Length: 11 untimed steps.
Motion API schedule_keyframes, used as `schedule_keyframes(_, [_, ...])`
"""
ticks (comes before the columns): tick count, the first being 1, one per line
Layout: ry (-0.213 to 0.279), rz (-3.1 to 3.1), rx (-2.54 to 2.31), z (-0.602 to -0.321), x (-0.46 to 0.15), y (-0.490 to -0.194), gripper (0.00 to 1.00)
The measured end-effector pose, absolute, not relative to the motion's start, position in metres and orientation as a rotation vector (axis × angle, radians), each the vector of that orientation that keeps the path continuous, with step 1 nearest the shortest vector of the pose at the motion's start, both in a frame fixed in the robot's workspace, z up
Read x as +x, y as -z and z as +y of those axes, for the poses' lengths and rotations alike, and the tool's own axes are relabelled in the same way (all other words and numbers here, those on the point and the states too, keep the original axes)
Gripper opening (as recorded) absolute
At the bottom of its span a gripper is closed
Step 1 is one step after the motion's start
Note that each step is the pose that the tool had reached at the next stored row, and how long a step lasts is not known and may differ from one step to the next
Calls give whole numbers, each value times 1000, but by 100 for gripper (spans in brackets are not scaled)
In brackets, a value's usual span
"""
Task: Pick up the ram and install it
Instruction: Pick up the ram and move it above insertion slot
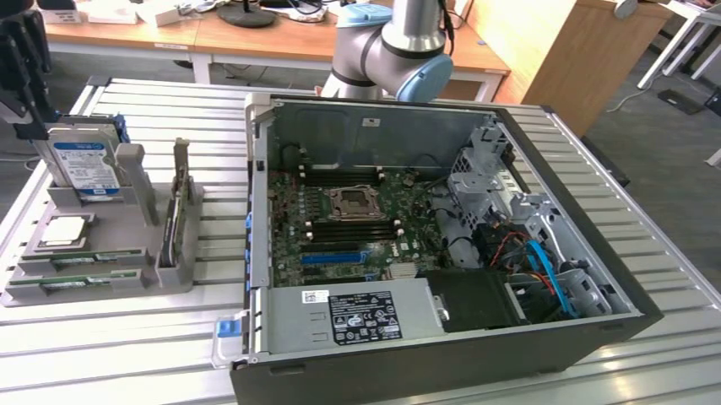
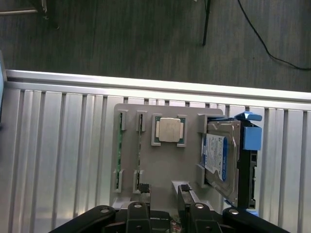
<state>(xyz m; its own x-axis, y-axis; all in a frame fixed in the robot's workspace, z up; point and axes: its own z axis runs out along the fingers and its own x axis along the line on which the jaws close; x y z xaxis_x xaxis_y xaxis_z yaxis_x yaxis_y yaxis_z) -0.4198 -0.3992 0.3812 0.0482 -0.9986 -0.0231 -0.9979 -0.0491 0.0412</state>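
Note:
Two green ram sticks (image 1: pixel 96 256) sit on edge in the front slots of a grey holder (image 1: pixel 133 173) at the exterior view's left. In the wrist view they show as thin green edges (image 2: pixel 120 155). Another thin board (image 1: pixel 178 198) stands upright in the holder's tall slot beside the computer case. My gripper (image 1: pixel 27 118) hangs high over the holder's far end, apart from everything. In the wrist view its two black fingers (image 2: pixel 141 187) stand apart, gripper (image 2: pixel 162 187) open with nothing between them. The open computer case (image 1: pixel 586 253) shows its motherboard (image 1: pixel 338 215).
The holder also carries a silver hard drive (image 1: pixel 84 160) with a blue-white label and a square processor chip (image 1: pixel 66 229). Everything rests on a slatted metal table (image 1: pixel 90 354). Wooden desks (image 1: pixel 282 42) stand behind, and the arm's base (image 1: pixel 394 59) rises behind the case.

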Motion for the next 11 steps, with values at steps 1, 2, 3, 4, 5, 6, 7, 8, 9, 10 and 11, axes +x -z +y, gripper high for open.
schedule_keyframes(1, [70,-2157,2264,-399,-420,-380,36])
schedule_keyframes(2, [70,-2157,2264,-399,-420,-379,36])
schedule_keyframes(3, [69,-2157,2265,-399,-420,-378,36])
schedule_keyframes(4, [69,-2157,2265,-399,-420,-377,36])
schedule_keyframes(5, [69,-2157,2265,-399,-420,-376,36])
schedule_keyframes(6, [68,-2158,2265,-399,-420,-374,36])
schedule_keyframes(7, [68,-2158,2266,-399,-420,-373,36])
schedule_keyframes(8, [67,-2158,2266,-399,-420,-372,36])
schedule_keyframes(9, [67,-2158,2266,-399,-420,-371,36])
schedule_keyframes(10, [67,-2158,2266,-399,-420,-370,36])
schedule_keyframes(11, [67,-2158,2266,-399,-420,-369,36])
